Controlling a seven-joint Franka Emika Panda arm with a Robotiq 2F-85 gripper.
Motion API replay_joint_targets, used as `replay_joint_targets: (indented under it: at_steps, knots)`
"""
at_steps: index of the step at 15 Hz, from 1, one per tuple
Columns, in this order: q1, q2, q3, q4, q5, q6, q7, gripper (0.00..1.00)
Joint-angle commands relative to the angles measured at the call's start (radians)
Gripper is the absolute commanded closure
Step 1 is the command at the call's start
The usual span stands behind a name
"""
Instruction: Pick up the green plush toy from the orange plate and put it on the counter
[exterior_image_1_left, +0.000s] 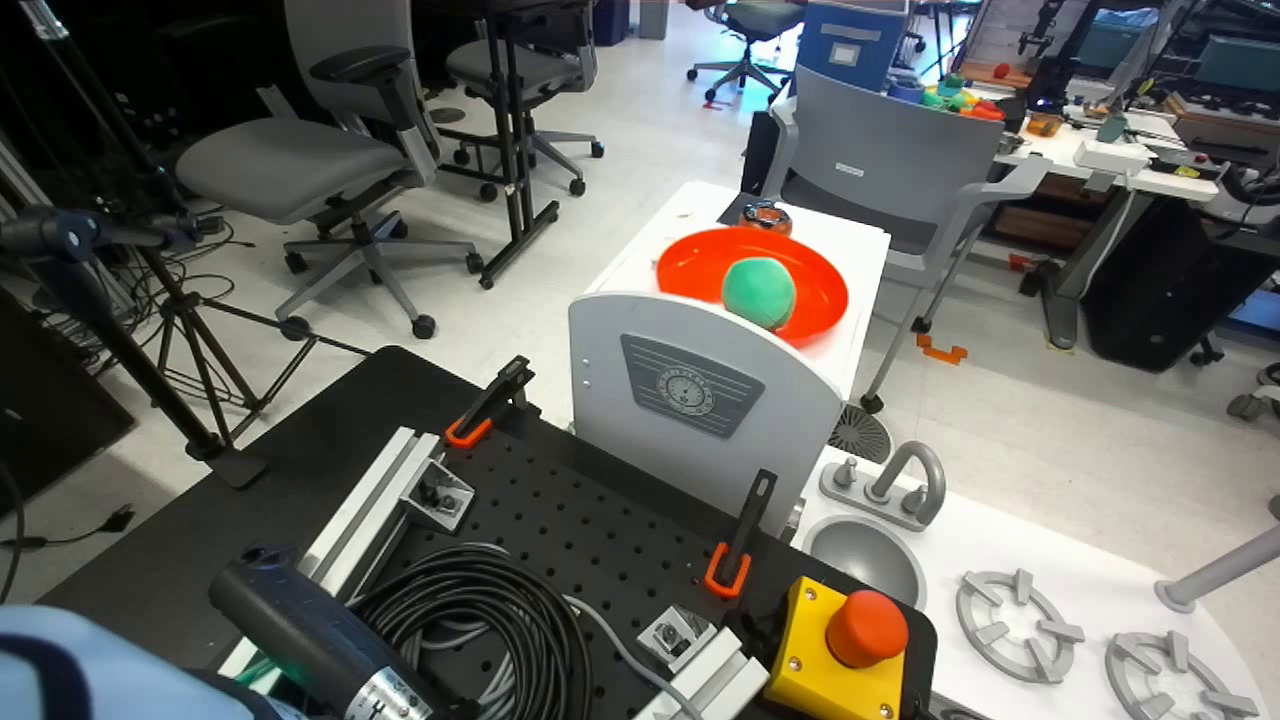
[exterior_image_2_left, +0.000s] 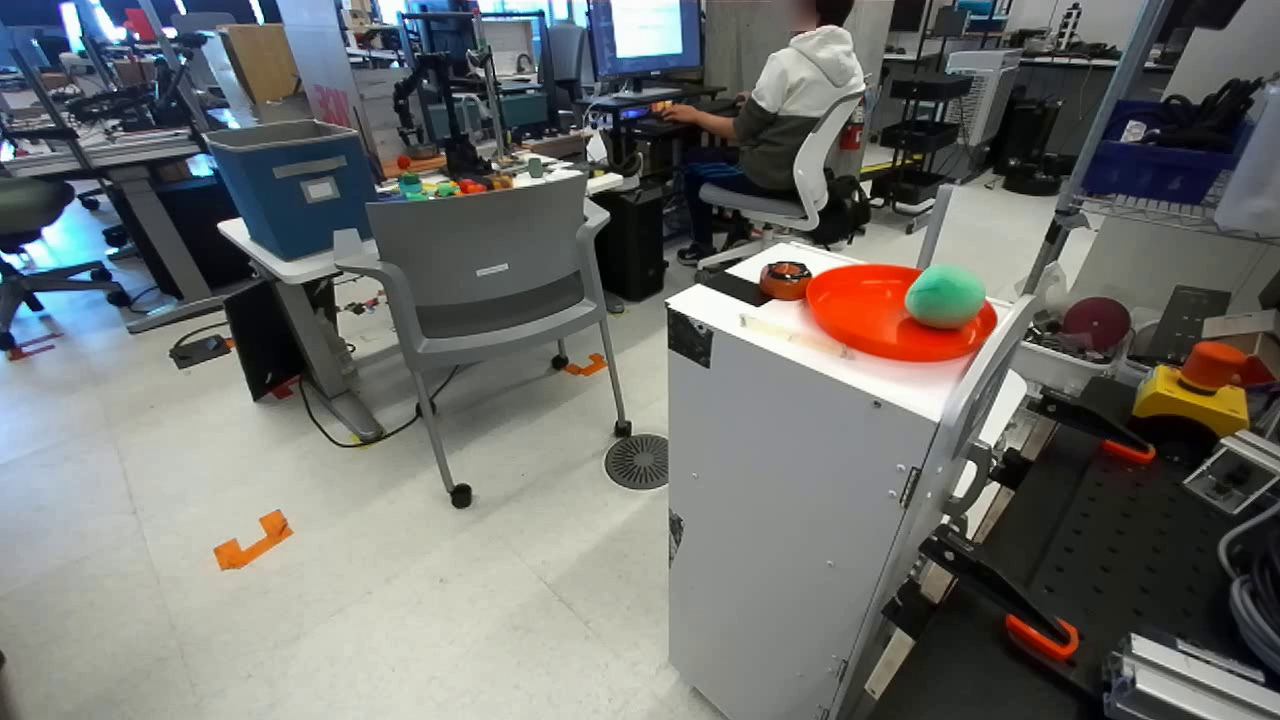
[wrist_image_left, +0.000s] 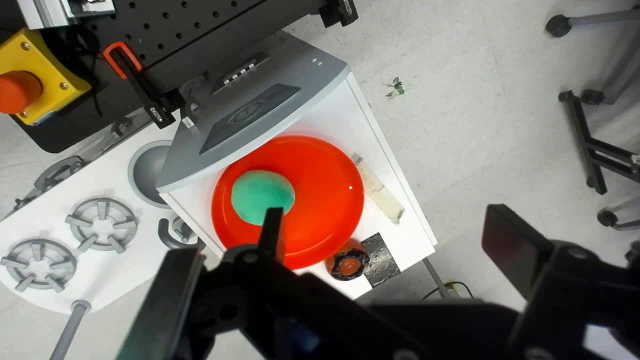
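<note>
The green plush toy rests in the orange plate, near the rim by the grey panel. The toy and plate also show in the other exterior picture. The plate lies on a white cabinet top. The white counter with a sink and burners stands beside the cabinet. In the wrist view, my gripper is open and empty, its fingers wide apart. It is above the cabinet. One fingertip overlaps the edge of the toy in the picture. The gripper is out of both exterior views.
A grey upright panel stands beside the plate. A small orange and black round object stands next to the plate. The counter holds a faucet and burner rings. A yellow box with a red button sits on the black table.
</note>
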Motion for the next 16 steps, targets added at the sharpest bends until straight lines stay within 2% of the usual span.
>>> replay_joint_targets:
  at_steps: [1, 6, 11, 16]
  knots:
    - [-0.026, 0.009, 0.008, 0.033, 0.003, -0.004, 0.034, 0.00]
    - [-0.047, 0.035, -0.006, 0.080, 0.004, -0.024, 0.048, 0.00]
    - [-0.050, 0.039, 0.012, 0.069, -0.001, 0.006, 0.057, 0.00]
    - [-0.050, 0.093, 0.001, 0.125, 0.008, -0.030, 0.064, 0.00]
